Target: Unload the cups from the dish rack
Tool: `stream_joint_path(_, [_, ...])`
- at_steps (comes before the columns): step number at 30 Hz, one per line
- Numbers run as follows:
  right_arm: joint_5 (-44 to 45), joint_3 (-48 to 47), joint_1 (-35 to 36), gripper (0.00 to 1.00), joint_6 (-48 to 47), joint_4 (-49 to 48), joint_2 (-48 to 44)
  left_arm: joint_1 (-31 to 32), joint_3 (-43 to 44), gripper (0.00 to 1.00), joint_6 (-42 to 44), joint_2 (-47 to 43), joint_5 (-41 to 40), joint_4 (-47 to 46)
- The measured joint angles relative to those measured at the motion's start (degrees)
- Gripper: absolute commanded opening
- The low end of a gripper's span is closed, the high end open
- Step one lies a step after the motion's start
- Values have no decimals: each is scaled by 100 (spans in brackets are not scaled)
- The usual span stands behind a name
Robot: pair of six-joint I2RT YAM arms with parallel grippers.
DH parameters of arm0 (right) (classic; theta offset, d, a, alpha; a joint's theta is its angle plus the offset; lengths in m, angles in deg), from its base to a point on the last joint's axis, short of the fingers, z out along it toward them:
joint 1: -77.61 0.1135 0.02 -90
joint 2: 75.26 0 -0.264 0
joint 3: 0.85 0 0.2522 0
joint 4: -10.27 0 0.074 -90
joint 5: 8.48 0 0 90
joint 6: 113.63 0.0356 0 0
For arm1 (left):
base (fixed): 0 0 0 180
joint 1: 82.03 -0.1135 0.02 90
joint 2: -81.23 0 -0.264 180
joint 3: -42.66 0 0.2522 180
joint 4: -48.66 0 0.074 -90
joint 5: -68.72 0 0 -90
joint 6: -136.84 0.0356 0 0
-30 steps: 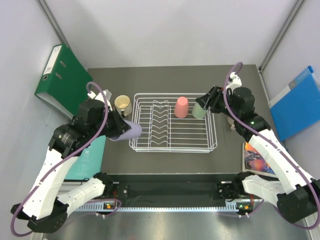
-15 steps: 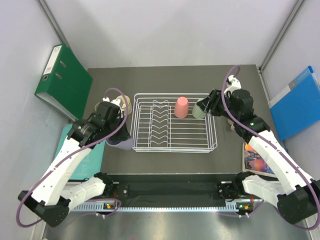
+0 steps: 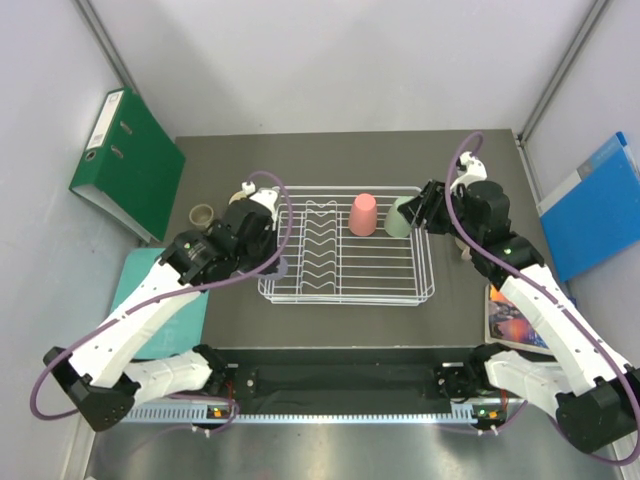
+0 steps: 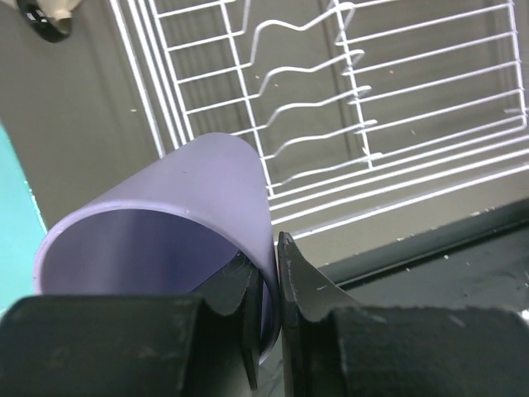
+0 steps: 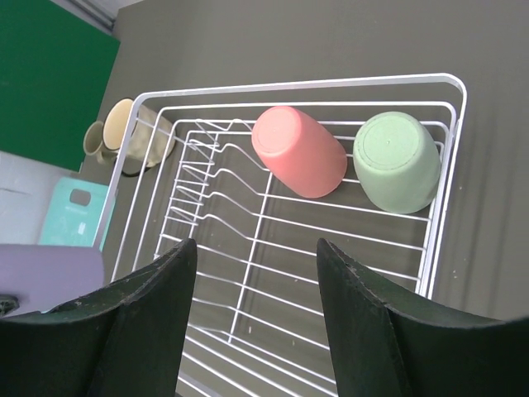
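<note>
My left gripper [image 4: 266, 285] is pinched together on the wall of the lavender tumbler [image 4: 182, 207], one finger inside the rim and one outside. The tumbler hangs tilted at the lower left of the left wrist view, by the left edge of the dish rack [image 5: 331, 83]. My right gripper [image 5: 256, 248] hovers above the rack with its fingers apart, holding nothing. In the rack's upper right, the pink cup [image 5: 297, 151] and the mint-green cup [image 5: 397, 161] sit bottoms up, just beside each other. The cream mug [image 5: 124, 124] and the olive-tan mug [image 5: 93, 141] stand outside its upper left corner.
</note>
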Motion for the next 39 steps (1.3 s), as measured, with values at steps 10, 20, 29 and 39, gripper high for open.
stream_joint_path(10, [61, 0, 0, 59, -13, 20, 7, 1303, 1447, 0, -509, 439, -94, 522])
stream_joint_path(20, [92, 140, 0, 59, -52, 94, -20, 2911, 870, 0, -1652, 529, -680, 678])
stream_joint_path(29, [131, 374, 0, 59, -66, 201, -136, 3670, -9, 0, -2514, 492, -1104, 809])
stream_joint_path(39, [125, 385, 0, 59, -109, 227, -142, 3593, -1276, 0, -2557, 520, -1248, -59])
